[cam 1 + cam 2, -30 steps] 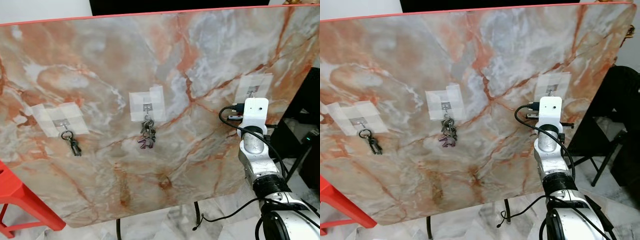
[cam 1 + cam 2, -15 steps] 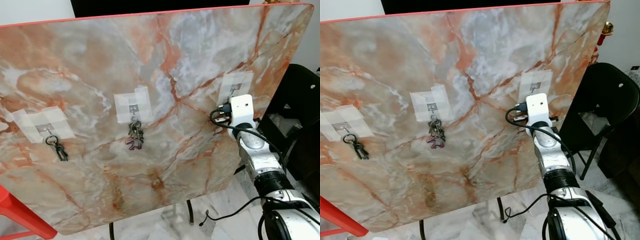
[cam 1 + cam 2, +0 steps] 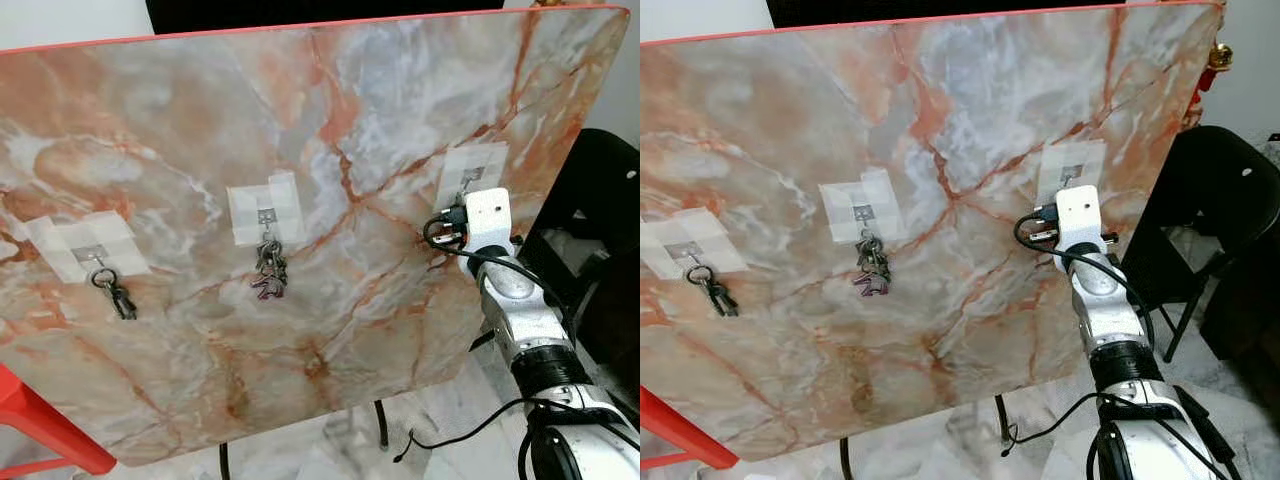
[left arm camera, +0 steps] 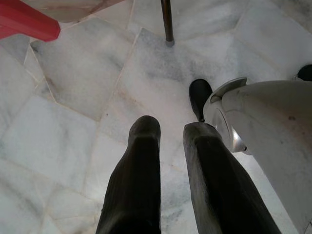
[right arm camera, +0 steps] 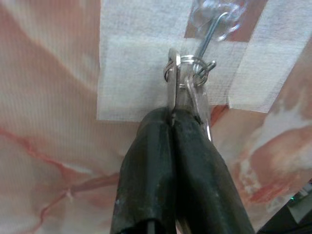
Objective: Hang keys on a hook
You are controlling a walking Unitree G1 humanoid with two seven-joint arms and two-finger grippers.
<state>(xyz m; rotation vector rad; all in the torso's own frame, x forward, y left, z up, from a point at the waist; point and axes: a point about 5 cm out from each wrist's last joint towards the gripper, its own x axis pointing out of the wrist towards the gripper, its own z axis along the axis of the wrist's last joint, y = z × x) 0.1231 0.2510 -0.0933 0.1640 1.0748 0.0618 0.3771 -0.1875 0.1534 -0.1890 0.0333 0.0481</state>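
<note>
Right arm raised at right of frame, right end effector fingers pinched shut, left end effector hanging down, fingers slightly parted

Two key bunches are hanging on the marble board; the right arm is reaching toward the hook near the board's right edge.
</note>
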